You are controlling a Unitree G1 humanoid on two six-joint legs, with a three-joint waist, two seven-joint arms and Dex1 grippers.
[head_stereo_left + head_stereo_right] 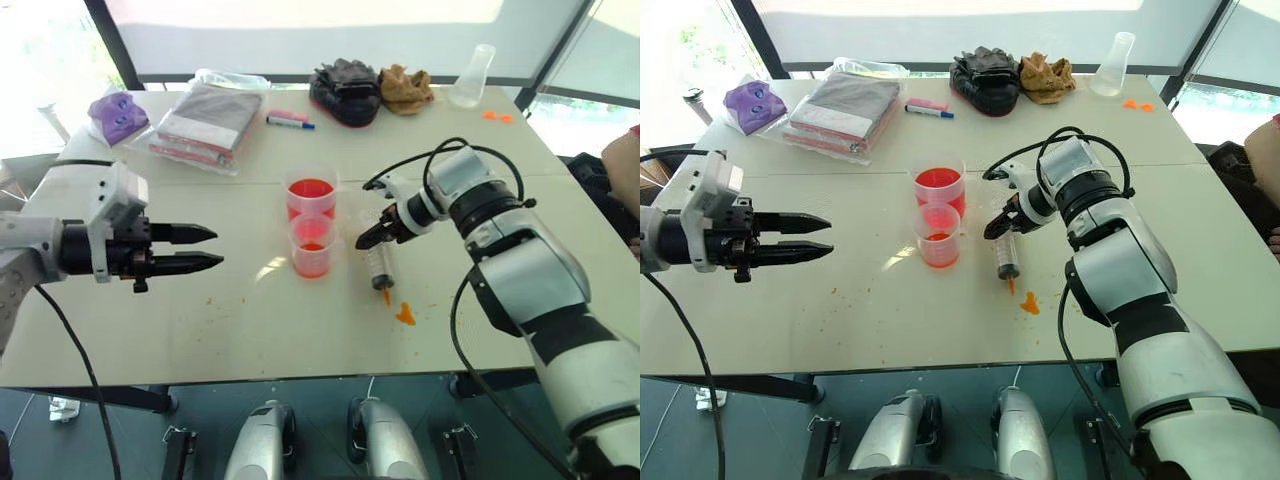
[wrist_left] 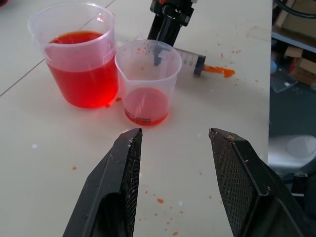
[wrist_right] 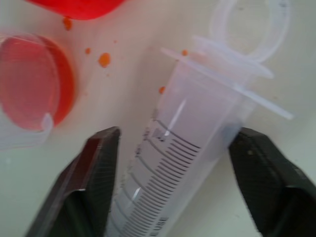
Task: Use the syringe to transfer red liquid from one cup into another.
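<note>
The clear syringe lies flat on the white table, just right of the cups, its stained nozzle toward the near edge. My right gripper reaches down over the plunger end of its barrel. The fingers stand on either side of the barrel, with a small gap still showing on one side. The larger cup holds plenty of red liquid. The smaller cup stands in front of it with a shallow red layer. My left gripper hovers open left of the cups, pointing at them, empty.
An orange smear and drips mark the table near the syringe's nozzle. Along the far edge lie a bagged bundle, a marker pen, dark gloves and a clear flask. A person's arm shows at the right edge.
</note>
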